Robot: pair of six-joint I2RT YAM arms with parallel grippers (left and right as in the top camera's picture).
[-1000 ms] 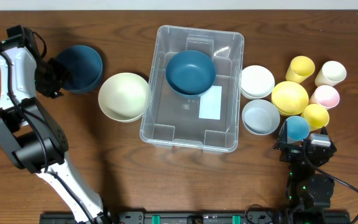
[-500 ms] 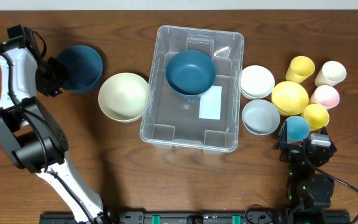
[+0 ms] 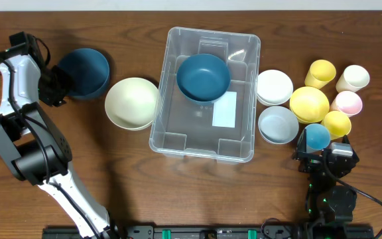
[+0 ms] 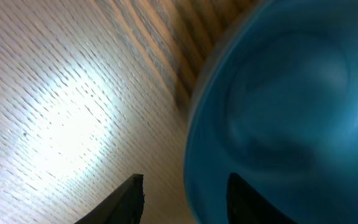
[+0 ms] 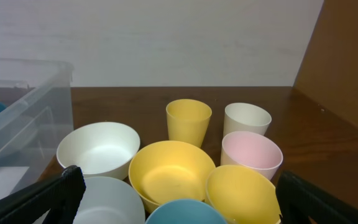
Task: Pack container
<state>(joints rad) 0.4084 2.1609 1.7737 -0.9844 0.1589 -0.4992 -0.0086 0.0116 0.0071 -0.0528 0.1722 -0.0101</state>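
Left pincer (image 3: 59,84) spread astride navy bowl (image 3: 88,70) rim; container (image 3: 184,123) well rightward.

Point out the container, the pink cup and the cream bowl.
container (image 3: 186,126), overhead view, bare floor near its left wall.
pink cup (image 3: 347,103), overhead view, inside of its mouth.
cream bowl (image 3: 132,103), overhead view, centre of its hollow.

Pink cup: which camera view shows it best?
The right wrist view: the pink cup stands close and upright beside the cream cup, its rim, inside and wall all visible. Overhead shows the pink cup only as a small circle from above. The left wrist view does not show it.
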